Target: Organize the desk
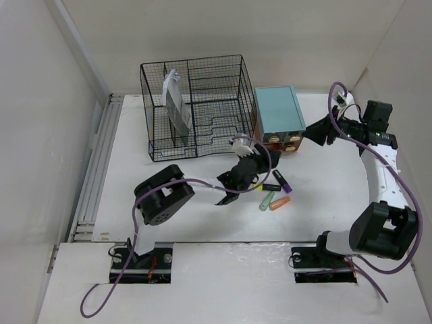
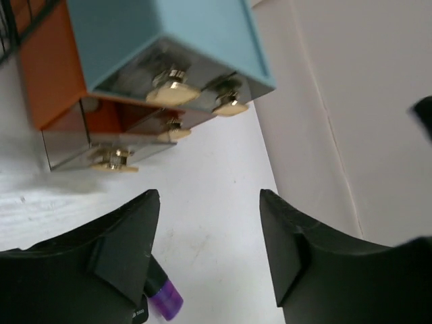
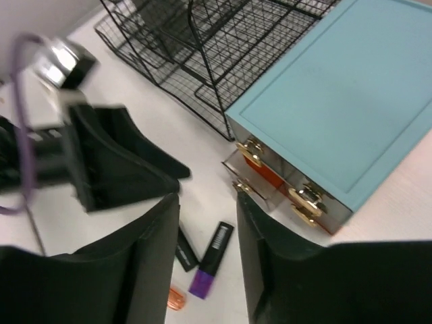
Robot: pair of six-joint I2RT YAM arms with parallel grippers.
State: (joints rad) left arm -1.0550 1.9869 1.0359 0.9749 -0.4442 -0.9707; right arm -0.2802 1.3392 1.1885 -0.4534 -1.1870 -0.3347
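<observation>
The white desk point(image 1: 202, 226) holds a black wire-mesh organizer point(image 1: 192, 104) and a teal drawer box point(image 1: 278, 111) at the back. Several highlighters lie in front of the box: purple point(image 1: 282, 181), orange point(image 1: 280, 201), green point(image 1: 266, 200). My left gripper point(image 1: 251, 174) hovers low by them, open and empty point(image 2: 209, 196). The purple highlighter point(image 2: 165, 300) pokes out under its left finger. The box's gold-knobbed drawers point(image 2: 169, 91) face it. My right gripper point(image 1: 316, 133) sits at the box's right front corner, open point(image 3: 207, 197), with nothing between its fingers; the purple highlighter point(image 3: 210, 260) lies on the desk below it.
Papers stand in the organizer's left compartment point(image 1: 177, 101). A grey metal rail point(image 1: 98, 169) runs along the desk's left edge. Pale walls close in on the back and both sides. In the right wrist view the left arm point(image 3: 101, 155) is close on the left.
</observation>
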